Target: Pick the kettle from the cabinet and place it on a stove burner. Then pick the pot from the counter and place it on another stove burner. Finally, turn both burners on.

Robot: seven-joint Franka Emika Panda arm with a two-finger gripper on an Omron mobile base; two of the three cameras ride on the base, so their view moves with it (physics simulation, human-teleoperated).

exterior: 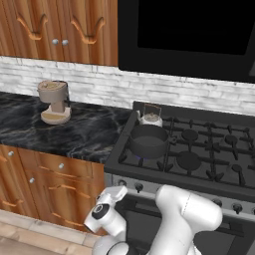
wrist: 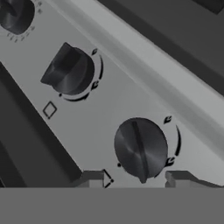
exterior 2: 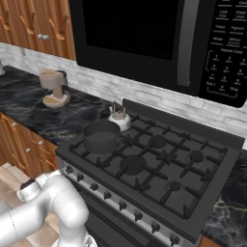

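1. black marble counter (exterior: 74, 132) runs left of the range (exterior: 209, 172); brick wall behind.
2. kettle (exterior: 150, 116) sits on the rear left burner, pot (exterior: 149, 141) on the front left burner; both placements look done.
3. step in hand, by judgement: turning burners on.
4. claw (wrist: 134, 178) faces the knob panel, tips part-spread either side of a knob (wrist: 141, 148), not gripping it.
5. next move calls for backing away from that already turned knob, then going to the other burner's knob.
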